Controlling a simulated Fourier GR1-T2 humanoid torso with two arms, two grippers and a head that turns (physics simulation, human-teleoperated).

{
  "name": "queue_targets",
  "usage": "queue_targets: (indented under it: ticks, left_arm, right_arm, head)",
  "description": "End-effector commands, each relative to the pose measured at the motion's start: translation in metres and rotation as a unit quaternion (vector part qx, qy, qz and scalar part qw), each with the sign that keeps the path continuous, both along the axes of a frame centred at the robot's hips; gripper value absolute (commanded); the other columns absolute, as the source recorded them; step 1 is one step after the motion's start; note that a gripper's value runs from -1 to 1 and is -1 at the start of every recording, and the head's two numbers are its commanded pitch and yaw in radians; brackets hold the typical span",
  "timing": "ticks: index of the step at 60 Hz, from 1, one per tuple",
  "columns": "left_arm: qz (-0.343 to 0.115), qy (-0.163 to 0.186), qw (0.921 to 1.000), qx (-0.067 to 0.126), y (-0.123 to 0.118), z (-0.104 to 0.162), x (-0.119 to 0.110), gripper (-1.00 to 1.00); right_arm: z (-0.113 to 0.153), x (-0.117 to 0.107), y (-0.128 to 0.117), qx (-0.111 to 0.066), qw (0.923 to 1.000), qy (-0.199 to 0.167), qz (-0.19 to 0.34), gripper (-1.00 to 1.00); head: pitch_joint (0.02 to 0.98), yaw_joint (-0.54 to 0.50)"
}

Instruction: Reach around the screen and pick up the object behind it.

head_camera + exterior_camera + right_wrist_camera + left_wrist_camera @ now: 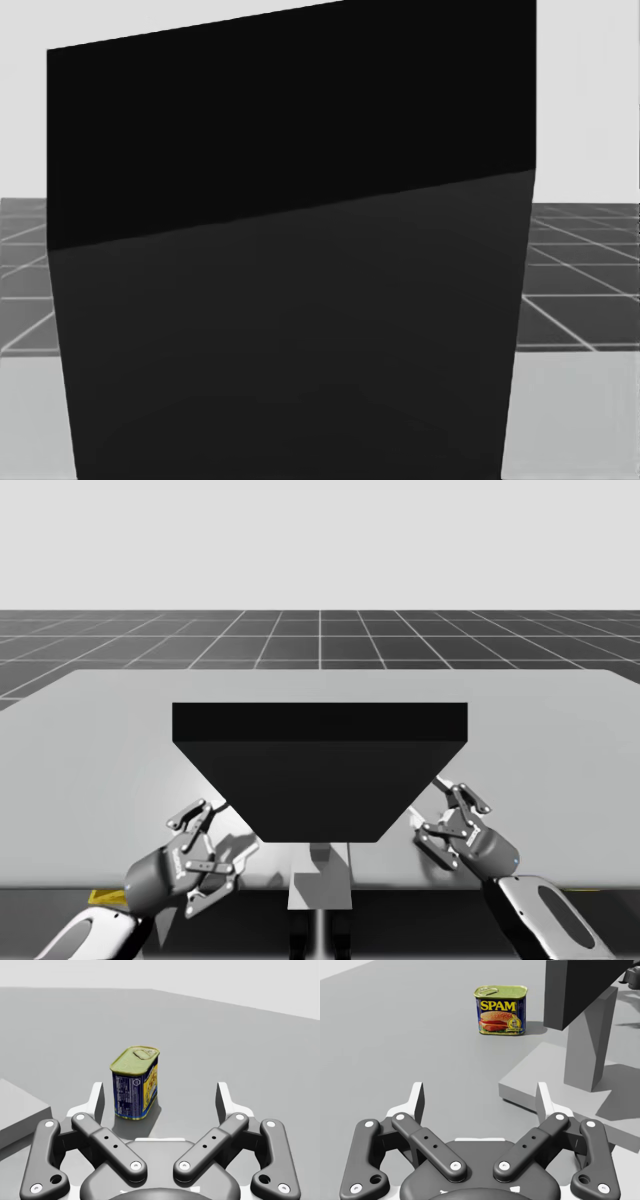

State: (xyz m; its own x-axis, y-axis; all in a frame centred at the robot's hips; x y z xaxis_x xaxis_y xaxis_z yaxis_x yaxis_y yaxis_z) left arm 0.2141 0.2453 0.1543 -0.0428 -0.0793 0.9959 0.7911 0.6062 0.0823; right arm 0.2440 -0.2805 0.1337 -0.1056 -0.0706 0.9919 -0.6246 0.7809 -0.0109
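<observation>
A black screen (320,770) stands on a grey post and base (582,1045) at the table's middle, and the same screen (290,250) blocks my head view. Behind it stands a blue and yellow rectangular can (501,1010) with a gold lid, upright on the table. In the left wrist view the can is well ahead of my open left gripper (480,1097), next to the screen's base. The same can (135,1082) stands close ahead of my open right gripper (160,1097), slightly toward one finger. My left gripper (215,832) and right gripper (447,815) flank the screen.
The screen's flat grey base slab (535,1085) lies beside my left gripper's path, and a corner of that slab (20,1115) sits beside my right gripper. The grey table (100,740) stretches wide on both sides of the screen.
</observation>
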Motion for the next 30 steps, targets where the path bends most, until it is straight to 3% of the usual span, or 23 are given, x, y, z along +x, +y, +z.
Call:
queue_targets:
  ticks: [1,15,30]
  left_arm:
    - [-0.012,-0.001,0.9999,0.006,-0.005,-0.004,-0.004,-1.00]
    - [-0.025,-0.005,0.9996,0.011,-0.011,-0.005,-0.008,-1.00]
    - [-0.037,-0.006,0.9992,0.013,-0.014,-0.006,-0.011,-1.00]
  right_arm:
    - [-0.013,0.020,0.014,-0.004,0.9999,0.016,0.005,-1.00]
    - [-0.027,0.036,0.048,-0.041,0.9978,0.026,0.044,-1.00]
    - [-0.033,0.063,0.069,-0.041,0.9971,0.042,0.048,-1.00]
  head:
    - [0.236,-0.04]
    - [0.246,-0.05]
    - [0.257,-0.05]
